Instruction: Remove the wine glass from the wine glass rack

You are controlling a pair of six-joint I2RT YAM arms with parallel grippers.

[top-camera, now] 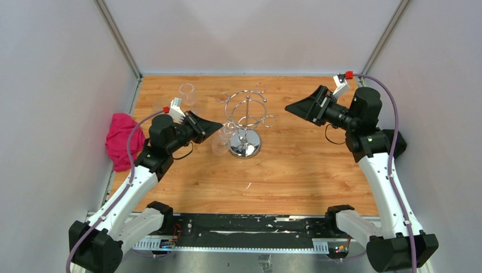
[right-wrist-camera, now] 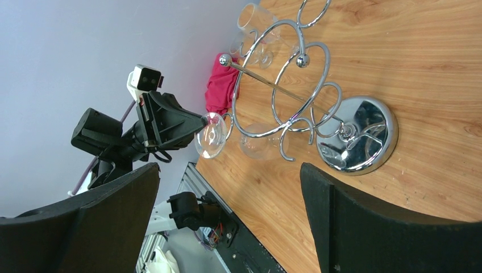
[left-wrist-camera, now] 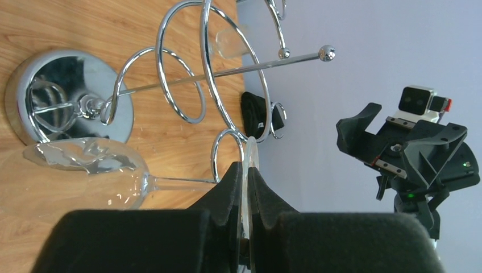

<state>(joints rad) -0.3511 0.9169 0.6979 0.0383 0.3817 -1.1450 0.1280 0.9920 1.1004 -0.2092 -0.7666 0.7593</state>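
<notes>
Pink cloth (top-camera: 119,139), clear glass (top-camera: 187,92), wooden surface (top-camera: 295,170)
The crumpled cloth lies at the left edge; the glass sits near the far left corner, apart from it.

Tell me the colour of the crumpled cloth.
The cloth is magenta pink, clearest in the top external view.

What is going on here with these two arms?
The left tool is shut on the round foot of a wine glass that hangs upside down, its stem at a loop of the chrome rack. The glass is not yet off. The right tool is open and hovers apart, on the rack's other side.
</notes>
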